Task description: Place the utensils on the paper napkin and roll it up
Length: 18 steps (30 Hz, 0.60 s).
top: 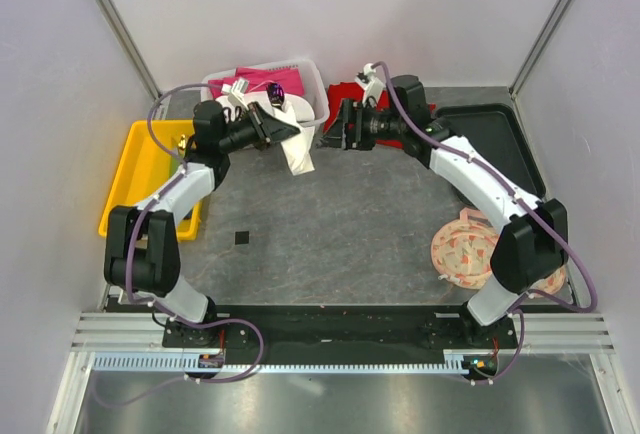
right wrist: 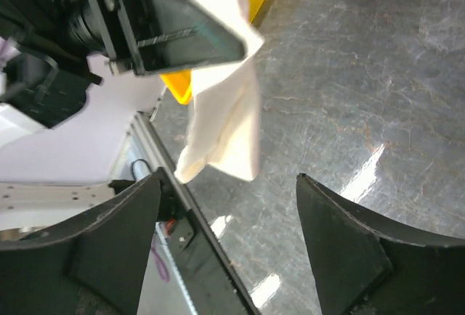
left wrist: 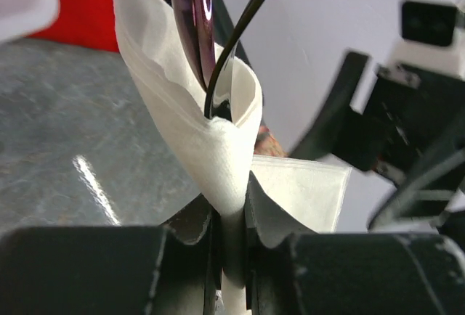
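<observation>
Up above the table (top: 330, 224), near the white bin (top: 312, 79), your left gripper (top: 278, 126) is pinched tight on the paper napkin (left wrist: 211, 141). The purple utensil (left wrist: 195, 17) pokes out of the fold. Your right gripper (top: 342, 126) is wide open just beside it, holding nothing. Watch out: the napkin looks only loosely wrapped, and its end hangs free. If you tip or shake it, the utensil could slide out. A hard tug could rip the thin paper.

matt paper napkin (left wrist: 211, 157), glossy purple utensil (left wrist: 191, 17)
</observation>
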Tool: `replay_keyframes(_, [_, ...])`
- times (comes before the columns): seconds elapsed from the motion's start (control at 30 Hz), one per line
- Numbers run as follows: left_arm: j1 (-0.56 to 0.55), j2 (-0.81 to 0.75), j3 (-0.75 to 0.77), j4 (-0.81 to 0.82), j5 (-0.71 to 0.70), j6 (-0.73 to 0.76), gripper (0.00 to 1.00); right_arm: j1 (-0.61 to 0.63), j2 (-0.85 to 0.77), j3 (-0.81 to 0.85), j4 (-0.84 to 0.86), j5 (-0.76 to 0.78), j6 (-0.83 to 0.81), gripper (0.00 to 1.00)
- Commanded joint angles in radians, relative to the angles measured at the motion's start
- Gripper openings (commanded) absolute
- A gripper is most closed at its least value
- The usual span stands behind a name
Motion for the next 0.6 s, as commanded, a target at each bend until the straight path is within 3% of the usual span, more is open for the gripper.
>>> replay_keyframes(0.0, [-0.009,-0.052,0.130,-0.234,-0.142,0.171,0.02,0.085,-0.033,0.043,-0.001,0.172,-0.058,0.81])
replay_keyframes(0.17, [-0.009,-0.084,0.123,-0.210,-0.153,0.128,0.02,0.157,-0.013,0.057,-0.017,0.284,-0.078,0.78])
replay_keyframes(0.3, [-0.012,-0.099,0.090,-0.158,-0.138,0.070,0.02,0.176,0.021,0.068,0.006,0.296,-0.063,0.61])
replay_keyframes(0.47, [-0.018,-0.122,0.072,-0.127,-0.110,0.036,0.02,0.176,0.059,0.102,0.035,0.255,-0.040,0.58])
replay_keyframes(0.57, [-0.009,-0.130,0.044,-0.075,-0.086,-0.007,0.02,0.177,0.057,0.085,0.060,0.204,-0.020,0.24])
